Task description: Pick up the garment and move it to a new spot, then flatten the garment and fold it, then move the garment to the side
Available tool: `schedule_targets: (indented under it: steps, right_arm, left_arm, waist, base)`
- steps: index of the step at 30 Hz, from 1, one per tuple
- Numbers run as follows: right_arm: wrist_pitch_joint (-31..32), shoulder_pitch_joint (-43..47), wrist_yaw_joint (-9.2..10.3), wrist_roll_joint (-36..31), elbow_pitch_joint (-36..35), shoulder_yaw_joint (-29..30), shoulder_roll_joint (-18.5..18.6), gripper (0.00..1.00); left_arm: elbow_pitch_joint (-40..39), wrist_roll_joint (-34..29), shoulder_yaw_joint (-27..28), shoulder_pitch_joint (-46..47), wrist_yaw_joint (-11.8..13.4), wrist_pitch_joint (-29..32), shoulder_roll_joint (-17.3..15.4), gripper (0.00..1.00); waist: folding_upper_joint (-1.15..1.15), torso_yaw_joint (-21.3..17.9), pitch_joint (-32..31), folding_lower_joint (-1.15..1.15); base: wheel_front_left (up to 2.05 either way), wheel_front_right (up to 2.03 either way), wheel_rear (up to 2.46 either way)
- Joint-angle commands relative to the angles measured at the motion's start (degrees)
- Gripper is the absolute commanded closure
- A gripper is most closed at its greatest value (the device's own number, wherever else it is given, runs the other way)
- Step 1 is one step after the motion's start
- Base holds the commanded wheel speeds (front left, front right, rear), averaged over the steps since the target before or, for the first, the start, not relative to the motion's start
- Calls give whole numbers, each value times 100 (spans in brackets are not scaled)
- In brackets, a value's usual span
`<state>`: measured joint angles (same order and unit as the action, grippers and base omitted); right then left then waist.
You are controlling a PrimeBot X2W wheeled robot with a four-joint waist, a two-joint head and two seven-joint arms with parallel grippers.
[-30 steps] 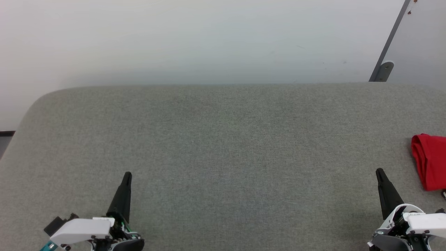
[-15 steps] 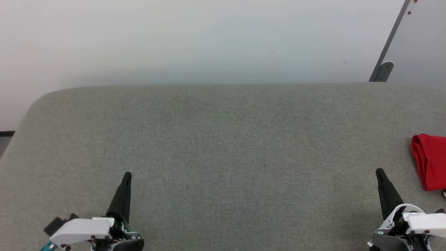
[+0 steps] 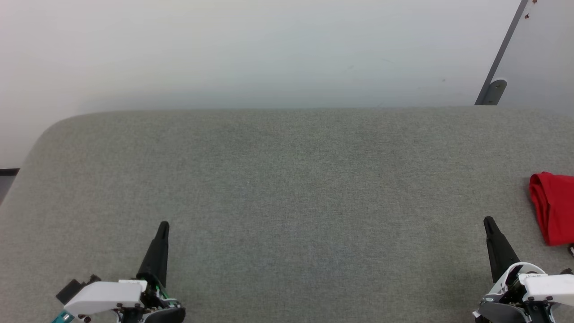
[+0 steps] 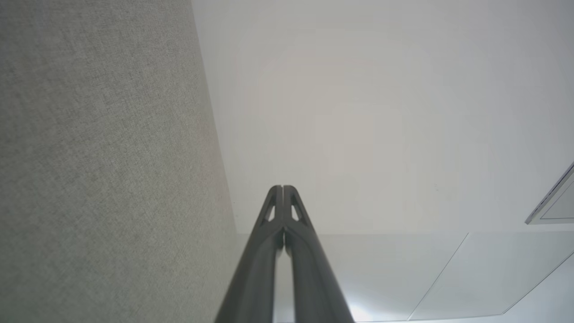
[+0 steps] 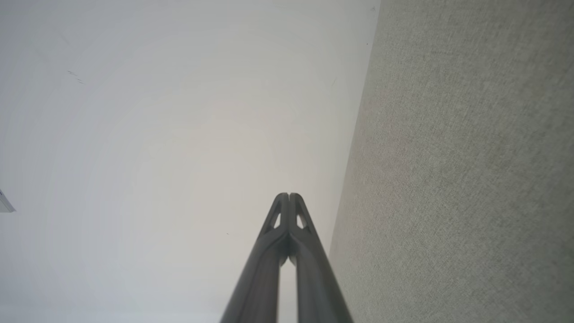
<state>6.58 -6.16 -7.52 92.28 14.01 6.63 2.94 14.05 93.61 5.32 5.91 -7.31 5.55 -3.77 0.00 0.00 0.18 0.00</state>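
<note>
The garment (image 3: 554,208) lies as a bright red folded bundle on the grey fabric table (image 3: 287,179), cut off by the head view's right edge. My right gripper (image 3: 488,222) stands shut at the lower right, its tip a short way left of the garment and apart from it. At the lower left my left gripper (image 3: 164,225) is shut too, holding nothing. In the left wrist view the left gripper (image 4: 282,188) has its tips pressed together above the table (image 4: 98,170). The right wrist view shows the right gripper (image 5: 289,195) likewise closed beside the table (image 5: 462,170).
A pale wall (image 3: 269,49) rises behind the table's far edge. A grey metal post with a bracket (image 3: 493,89) leans at the far right. The table's rounded left corner (image 3: 49,130) drops off to a dark floor strip.
</note>
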Motion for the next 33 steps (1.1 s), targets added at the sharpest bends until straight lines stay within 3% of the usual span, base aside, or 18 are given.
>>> schedule_targets:
  steps: [1,33]
  right_arm:
    - [18,-15,6,17,2,2,-22,100]
    - [19,-15,6,16,3,2,-22,100]
  left_arm:
    - [7,-50,14,55,-32,27,11,100]
    - [9,-79,55,60,-32,53,41,100]
  waist:
    - [0,0,0,0]
    - [0,0,0,0]
  base:
    - [0,0,0]
    - [0,0,0]
